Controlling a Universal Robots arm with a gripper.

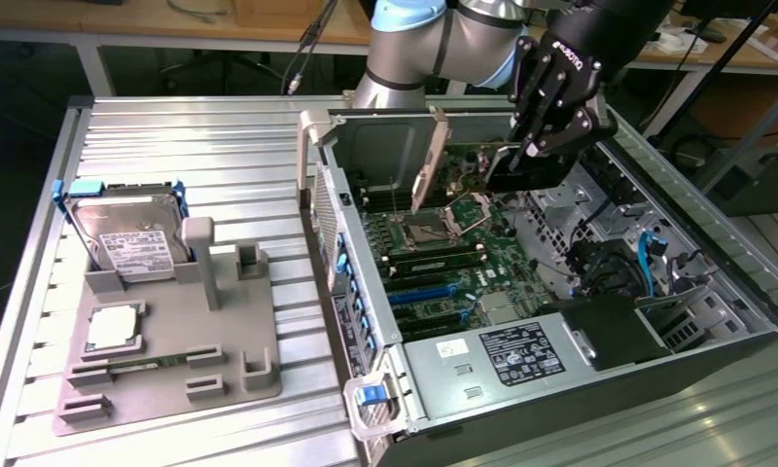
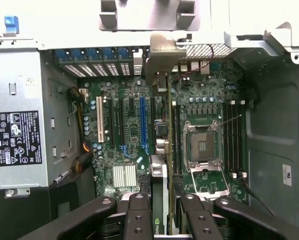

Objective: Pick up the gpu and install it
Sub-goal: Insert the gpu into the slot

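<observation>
gpu (image 2: 158, 172) end hidden within claw (image 2: 162, 207)

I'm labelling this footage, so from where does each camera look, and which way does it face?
Exterior view: raised off the arm, looking down on table and open computer case; arm and fingers show.
Wrist view: on the wrist, looking straight into the case; fingers show.
Shared: the gpu gripped between the fingers, and the motherboard.

Gripper (image 2: 163, 222) fingers (image 2: 138, 215) clamp the gpu (image 2: 158, 177), seen edge-on and upright over the motherboard (image 2: 124, 130). Its silver bracket (image 2: 162, 50) meets the vented rear wall (image 2: 197, 50). The card sits between the blue slot (image 2: 143, 125) and the CPU socket (image 2: 202, 145), possibly not seated. Labelled power supply (image 2: 19, 135) sits beyond the slots.
</observation>
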